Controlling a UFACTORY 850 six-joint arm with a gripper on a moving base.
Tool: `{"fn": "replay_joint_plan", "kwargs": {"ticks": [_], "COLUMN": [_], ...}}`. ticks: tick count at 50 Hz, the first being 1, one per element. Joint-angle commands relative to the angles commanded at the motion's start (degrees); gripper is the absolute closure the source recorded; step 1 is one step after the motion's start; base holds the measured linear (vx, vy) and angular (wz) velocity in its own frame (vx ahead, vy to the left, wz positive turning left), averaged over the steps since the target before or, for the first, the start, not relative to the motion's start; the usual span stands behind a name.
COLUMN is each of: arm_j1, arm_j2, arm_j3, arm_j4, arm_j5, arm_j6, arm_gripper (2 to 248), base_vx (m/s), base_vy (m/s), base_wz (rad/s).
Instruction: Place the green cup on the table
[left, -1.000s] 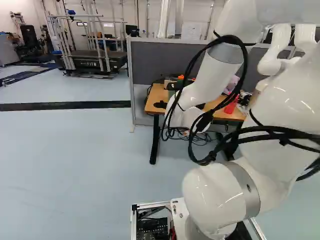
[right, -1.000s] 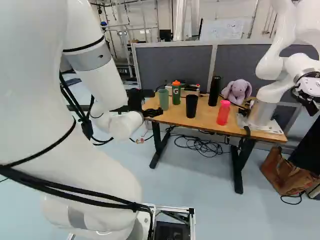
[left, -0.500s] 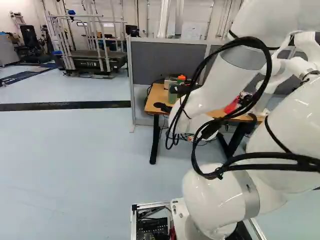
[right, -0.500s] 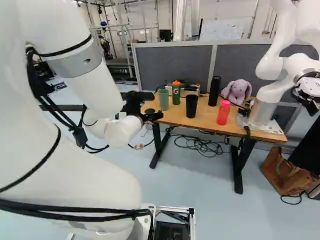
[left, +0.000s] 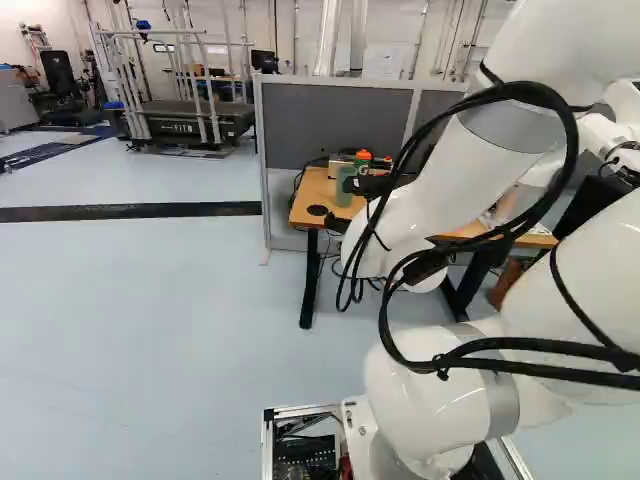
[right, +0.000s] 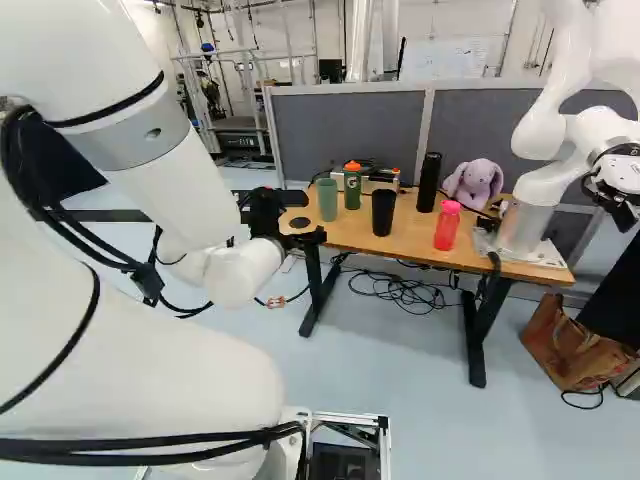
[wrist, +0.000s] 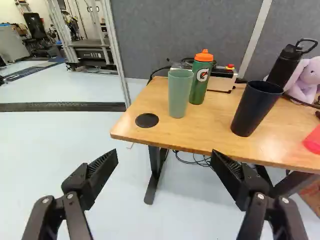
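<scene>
Green cup (wrist: 180, 92) stands on the bench (wrist: 200, 132); claw (right: 307, 217) wide open

I see the green cup upright on top of the bench, near its left end and a bit back from the front edge. My claw's two fingers are spread far apart, and it has hold of nothing. The bench is ahead of the claw.

A flat black disc (wrist: 147, 120) sits by the bench's front left corner, just beside the cup. A green bottle with an orange lid (wrist: 200, 82) stands right of the cup and a little behind it; I cannot tell if they touch. Behind that bottle is a small box (wrist: 220, 82), near the back edge. A tall black cup (wrist: 256, 107) stands near the front edge, more to the right.

Farther right, a black bottle (right: 428, 182) and a purple toy bunny (right: 475, 183) are near the back edge. A pink bottle (right: 447, 225) is near the front edge. Another robot (right: 530, 215) stands at the bench's right end. On the floor, by that same end, I see a brown bag (right: 567, 345).
</scene>
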Motion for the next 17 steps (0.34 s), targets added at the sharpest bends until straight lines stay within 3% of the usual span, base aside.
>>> {"fn": "replay_joint_plan", "kwargs": {"ticks": [17], "arm_j1": [-0.07], "arm_j2": [0.37], "arm_j3": [0.28], "arm_j4": [-0.08], "arm_j5": [-0.12], "arm_j6": [0.00], "arm_gripper": [3], "base_vx": [0.000], "base_vy": [0.000], "base_wz": [0.000]}}
